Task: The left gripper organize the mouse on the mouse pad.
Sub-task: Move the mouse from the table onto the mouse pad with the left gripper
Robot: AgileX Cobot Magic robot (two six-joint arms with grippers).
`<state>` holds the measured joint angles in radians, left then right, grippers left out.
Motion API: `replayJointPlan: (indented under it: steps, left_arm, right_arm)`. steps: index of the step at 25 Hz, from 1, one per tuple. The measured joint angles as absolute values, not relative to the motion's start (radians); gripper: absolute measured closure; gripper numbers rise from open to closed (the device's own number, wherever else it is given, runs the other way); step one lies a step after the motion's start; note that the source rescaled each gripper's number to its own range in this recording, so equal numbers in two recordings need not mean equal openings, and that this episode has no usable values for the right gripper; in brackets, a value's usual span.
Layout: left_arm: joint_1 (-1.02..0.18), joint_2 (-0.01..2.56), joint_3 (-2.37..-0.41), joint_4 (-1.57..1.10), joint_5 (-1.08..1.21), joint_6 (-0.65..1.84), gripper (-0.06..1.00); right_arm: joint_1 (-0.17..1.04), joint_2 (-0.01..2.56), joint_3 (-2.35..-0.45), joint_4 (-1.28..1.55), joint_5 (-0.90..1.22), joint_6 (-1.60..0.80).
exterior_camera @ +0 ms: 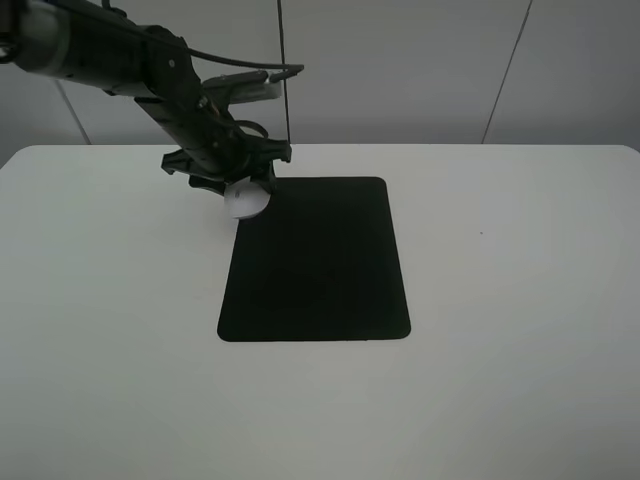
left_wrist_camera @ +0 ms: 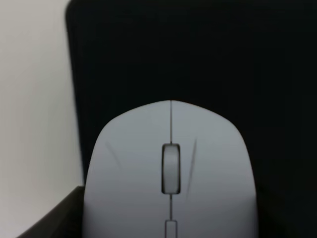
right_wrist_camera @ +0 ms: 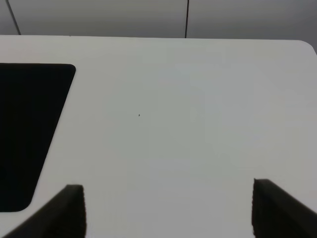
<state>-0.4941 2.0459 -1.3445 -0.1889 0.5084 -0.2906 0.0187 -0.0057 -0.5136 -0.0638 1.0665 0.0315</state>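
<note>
The white mouse (exterior_camera: 248,201) hangs at the far left corner of the black mouse pad (exterior_camera: 320,270), partly under my left gripper (exterior_camera: 234,183), which is shut on it. Whether it touches the pad I cannot tell. In the left wrist view the mouse (left_wrist_camera: 171,173) fills the middle with its grey scroll wheel facing the camera, the mouse pad (left_wrist_camera: 198,49) lies beneath it, and one dark finger (left_wrist_camera: 57,215) presses against its side. My right gripper (right_wrist_camera: 168,191) is open over bare table, with the mouse pad (right_wrist_camera: 25,134) off to one side.
The white table (exterior_camera: 520,300) surrounds the pad on all sides. A grey wall with vertical seams stands behind the table's far edge. The right arm is out of the exterior view.
</note>
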Motion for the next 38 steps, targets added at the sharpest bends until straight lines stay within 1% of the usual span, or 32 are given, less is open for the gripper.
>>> replayJointPlan:
  steps: [4,15,21,30,38]
  left_arm:
    - [-0.542,2.112,-1.410,-0.187,0.539,-0.392,0.94]
    - [-0.657,2.254,-1.571,-0.187,0.629,-0.431,0.94]
    - [-0.673,2.276,-1.585,-0.165,0.636,-0.494,0.94]
    - [-0.675,2.277,-1.585,-0.114,0.633,-0.504,0.94]
    - [-0.675,2.277,-1.585,-0.110,0.585,-0.506,0.94]
  right_arm:
    - [0.019,-0.006,-0.514,-0.064,1.067,0.031]
    - [0.019,-0.006,-0.514,-0.064,1.067,0.031]
    - [0.019,-0.006,-0.514,-0.064,1.067,0.031]
    - [0.019,-0.006,-0.514,-0.064,1.067,0.031]
    - [0.019,-0.006,-0.514,-0.062,1.067,0.031]
